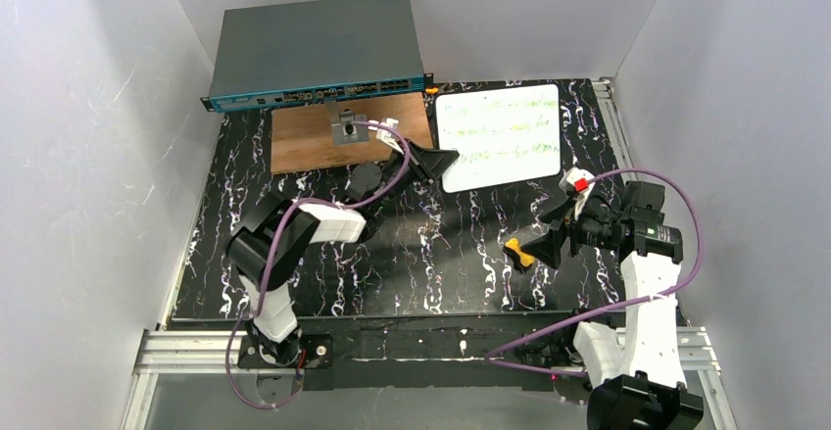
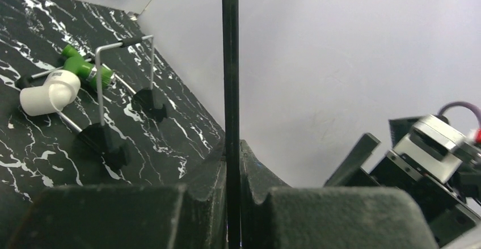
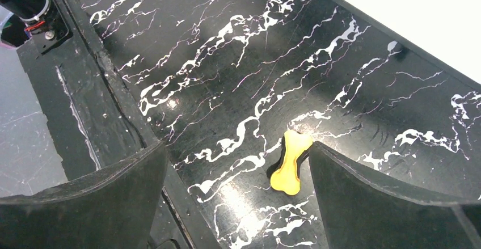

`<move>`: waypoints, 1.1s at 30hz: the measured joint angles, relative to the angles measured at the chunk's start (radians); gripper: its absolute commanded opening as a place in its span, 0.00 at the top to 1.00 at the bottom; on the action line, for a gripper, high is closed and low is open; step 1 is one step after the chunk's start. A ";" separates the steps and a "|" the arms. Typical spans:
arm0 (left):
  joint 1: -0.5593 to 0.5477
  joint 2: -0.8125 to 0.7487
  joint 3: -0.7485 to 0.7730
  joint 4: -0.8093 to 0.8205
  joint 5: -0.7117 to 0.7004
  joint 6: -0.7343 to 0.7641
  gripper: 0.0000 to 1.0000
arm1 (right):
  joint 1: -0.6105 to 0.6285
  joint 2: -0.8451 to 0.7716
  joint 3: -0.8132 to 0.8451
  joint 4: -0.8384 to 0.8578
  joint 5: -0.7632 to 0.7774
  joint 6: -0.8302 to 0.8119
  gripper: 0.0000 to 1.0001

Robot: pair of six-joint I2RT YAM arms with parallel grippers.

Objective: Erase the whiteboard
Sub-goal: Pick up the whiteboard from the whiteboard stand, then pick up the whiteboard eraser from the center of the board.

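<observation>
the whiteboard (image 1: 500,136), covered in green handwritten lines, is seen at the back right of the black marbled surface (image 1: 412,263), near a brown wooden board (image 1: 314,141). its left edge is clamped between the jaws of the left gripper (image 1: 438,162) (the thin dark rim is shown running up between the fingers in the wrist view). the right gripper (image 1: 542,239) is held with jaws spread wide and nothing gripped, just beside a yellow bone-shaped piece (image 1: 519,254) lying on the surface.
</observation>
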 measured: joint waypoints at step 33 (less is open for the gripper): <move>-0.102 -0.580 -0.583 -0.146 -0.106 0.453 1.00 | 0.494 0.426 -0.075 0.241 0.723 0.221 0.23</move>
